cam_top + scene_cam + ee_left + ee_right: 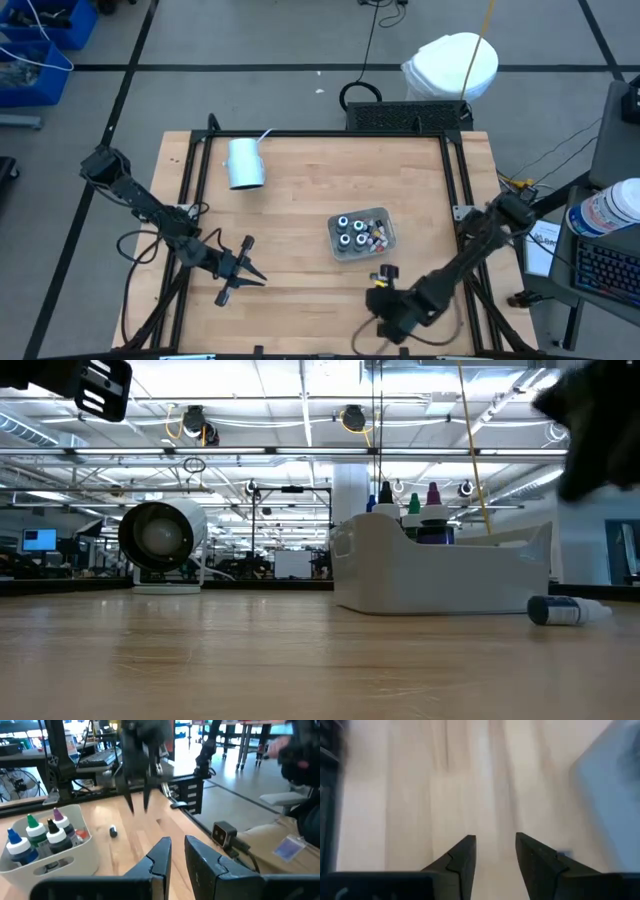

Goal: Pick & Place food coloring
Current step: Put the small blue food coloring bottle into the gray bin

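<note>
A translucent grey tray [389, 226] right of the table's middle holds several food coloring bottles [352, 232], seen upright with coloured caps in the left wrist view [35, 832]. One small dark bottle [565, 610] lies on its side on the wood just near of the tray [113, 831]. My right gripper [139, 805] hangs above that bottle, its fingers pointing down and open, with nothing between them [495, 845]. My left gripper [177, 847] waits at the near left [245, 275], roughly level and clear of the table, with a narrow gap between its fingers and nothing in it.
A pale blue lamp stands at the far left of the table, its shade facing the low camera [160, 535]. Bare wood stretches between the lamp, the tray and the near edge. Black frame rails [452, 170] border the table.
</note>
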Controlling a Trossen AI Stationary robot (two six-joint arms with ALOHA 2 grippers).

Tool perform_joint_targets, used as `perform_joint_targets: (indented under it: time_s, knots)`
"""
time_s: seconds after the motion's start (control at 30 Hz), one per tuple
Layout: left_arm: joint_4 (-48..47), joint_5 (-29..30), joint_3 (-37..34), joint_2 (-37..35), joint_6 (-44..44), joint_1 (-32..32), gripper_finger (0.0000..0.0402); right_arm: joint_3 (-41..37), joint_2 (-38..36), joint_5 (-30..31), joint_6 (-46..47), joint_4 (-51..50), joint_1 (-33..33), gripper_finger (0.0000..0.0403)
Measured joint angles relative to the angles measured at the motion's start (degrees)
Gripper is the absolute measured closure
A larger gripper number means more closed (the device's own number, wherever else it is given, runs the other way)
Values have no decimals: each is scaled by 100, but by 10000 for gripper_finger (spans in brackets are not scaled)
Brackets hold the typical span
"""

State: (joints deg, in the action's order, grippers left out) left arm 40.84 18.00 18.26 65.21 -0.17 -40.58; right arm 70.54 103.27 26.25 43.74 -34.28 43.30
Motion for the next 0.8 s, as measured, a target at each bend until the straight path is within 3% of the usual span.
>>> perform_joint_targets:
  time_s: [0.23, 0.5, 0.8]
  knots:
    - [-89, 9, 0, 0, 173, 11, 339, 12, -839, 921, -137, -308, 270, 230]
    - [-72, 10, 0, 0, 134, 11, 339, -23, -585, 744, -211, -749, 11, 188]
    - [-70, 11, 0, 2, 136, 11, 339, -566, -195, 292, -12, -553, -98, 189]
